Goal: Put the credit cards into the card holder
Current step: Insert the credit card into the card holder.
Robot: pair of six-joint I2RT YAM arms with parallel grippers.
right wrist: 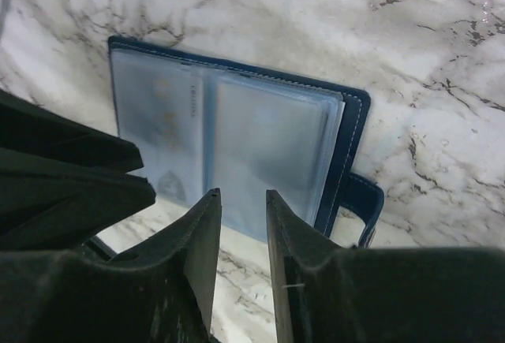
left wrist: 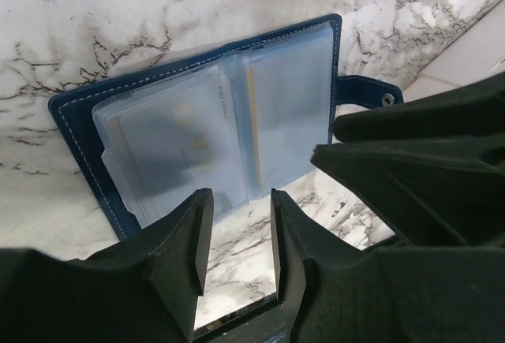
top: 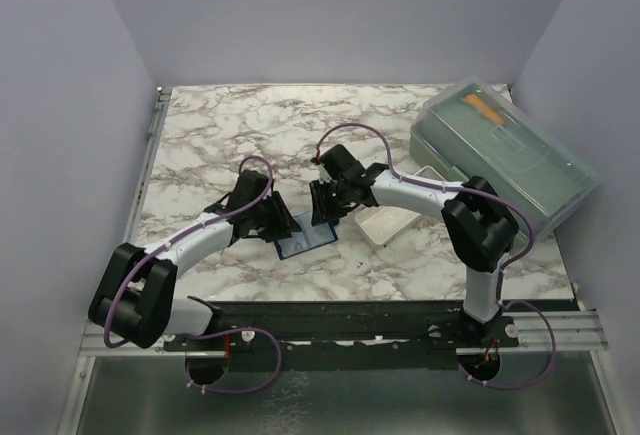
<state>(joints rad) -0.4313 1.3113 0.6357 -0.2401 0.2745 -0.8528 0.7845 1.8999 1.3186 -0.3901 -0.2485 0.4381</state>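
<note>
The navy card holder (top: 303, 242) lies open on the marble by my two grippers. Its clear inner sleeves face up in the left wrist view (left wrist: 221, 114) and the right wrist view (right wrist: 237, 142). A pale card with faint golden marks (left wrist: 170, 134) shows dimly through one sleeve, also in the right wrist view (right wrist: 162, 118). A bluish-grey card (right wrist: 264, 146) shows through the other sleeve, with a thin golden edge beside it (left wrist: 252, 122). My left gripper (left wrist: 241, 197) is open and empty at the holder's near edge. My right gripper (right wrist: 241, 195) is open and empty at the same edge.
A white tray (top: 385, 225) sits right of the holder, under the right arm. A large grey-green plastic box (top: 505, 155) holding an orange strip (top: 483, 107) stands at the back right. The holder's snap strap (left wrist: 371, 95) sticks out towards the tray.
</note>
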